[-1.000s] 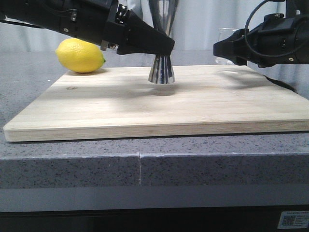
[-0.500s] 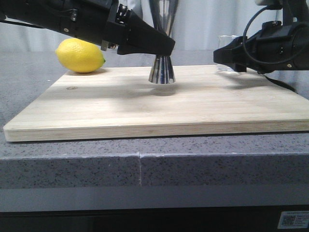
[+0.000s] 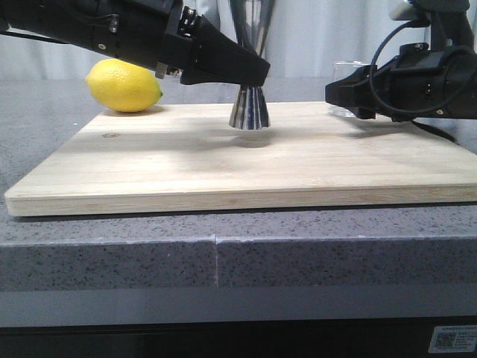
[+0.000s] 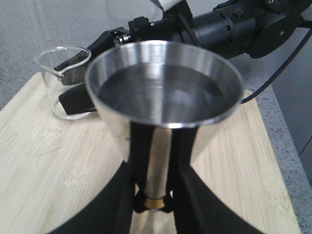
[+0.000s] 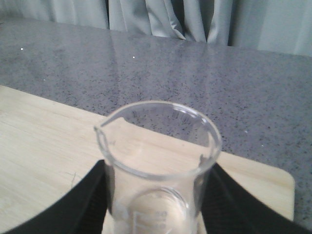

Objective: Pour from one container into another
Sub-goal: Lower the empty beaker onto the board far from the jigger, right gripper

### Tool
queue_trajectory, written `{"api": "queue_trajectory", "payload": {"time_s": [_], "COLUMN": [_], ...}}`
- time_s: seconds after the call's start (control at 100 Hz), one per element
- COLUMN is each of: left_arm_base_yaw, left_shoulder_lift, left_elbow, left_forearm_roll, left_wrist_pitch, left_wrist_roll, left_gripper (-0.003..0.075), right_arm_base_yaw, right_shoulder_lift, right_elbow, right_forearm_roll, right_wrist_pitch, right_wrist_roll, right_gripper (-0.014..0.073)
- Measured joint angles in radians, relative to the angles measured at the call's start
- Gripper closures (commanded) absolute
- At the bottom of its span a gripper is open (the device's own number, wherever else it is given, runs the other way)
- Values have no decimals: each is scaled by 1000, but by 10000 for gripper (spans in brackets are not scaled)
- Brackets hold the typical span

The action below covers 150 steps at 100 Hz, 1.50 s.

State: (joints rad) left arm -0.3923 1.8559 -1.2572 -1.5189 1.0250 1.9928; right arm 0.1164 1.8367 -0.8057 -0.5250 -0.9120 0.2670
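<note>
Front view: wooden cutting board [image 3: 246, 160] on a grey speckled counter [image 3: 223, 261]; one lemon [image 3: 124, 86] at the board's far left corner. Steel jigger [image 3: 249, 108] upright near the middle of the board, its base a little above the wood; left gripper [image 3: 253, 73] closed about its narrow waist. Right gripper [image 3: 344, 93] at the right side of the board, low over it, its fingers about the glass beaker [image 3: 349, 73], of which only the rim and part of the wall show. Left wrist view: jigger [image 4: 163, 97] seen from above, upper cup open and shiny, whether anything is in it cannot be told; gold band visible at the waist, with the black fingers [image 4: 187, 195] pressed on either side of it. Beaker [image 4: 66, 80] stands beyond on the board, upright, pour lip visible, the right gripper's fingers [image 4: 75, 100] flanking it. Right wrist view: beaker [image 5: 158, 165] upright between the two black fingers [image 5: 87, 195], which lie against its walls; white graduation marks visible; it looks clear, contents cannot be told. Grey curtain [image 5: 170, 19] behind the counter.
</note>
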Motion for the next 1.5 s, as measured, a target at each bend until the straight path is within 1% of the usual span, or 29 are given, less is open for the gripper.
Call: {"api": "queue_trajectory", "payload": {"time_s": [0.43, 1.0, 1.08, 1.14, 1.23, 1.5], "left_arm_base_yaw": [0, 0, 0, 0, 0, 0], "left_shoulder_lift": [0, 0, 0, 0, 0, 0], "left_elbow": [0, 0, 0, 0, 0, 0], "left_forearm_roll": [0, 0, 0, 0, 0, 2], "left_wrist_pitch": [0, 0, 0, 0, 0, 0], "left_wrist_roll": [0, -2, -2, -2, -2, -2], "left_gripper": [627, 627, 627, 627, 627, 627], "right_arm_base_yaw": [0, 0, 0, 0, 0, 0], "right_shoulder_lift": [8, 8, 8, 8, 8, 8], "right_elbow": [-1, -1, -1, -2, -3, -3], "right_forearm_roll": [2, 2, 2, 2, 2, 2], "right_wrist_pitch": [-11, -9, -7, -5, -1, 3], "right_wrist_roll": [-58, -65, -65, -65, -67, -69], "right_gripper": [399, 394, 367, 321, 286, 280]}}
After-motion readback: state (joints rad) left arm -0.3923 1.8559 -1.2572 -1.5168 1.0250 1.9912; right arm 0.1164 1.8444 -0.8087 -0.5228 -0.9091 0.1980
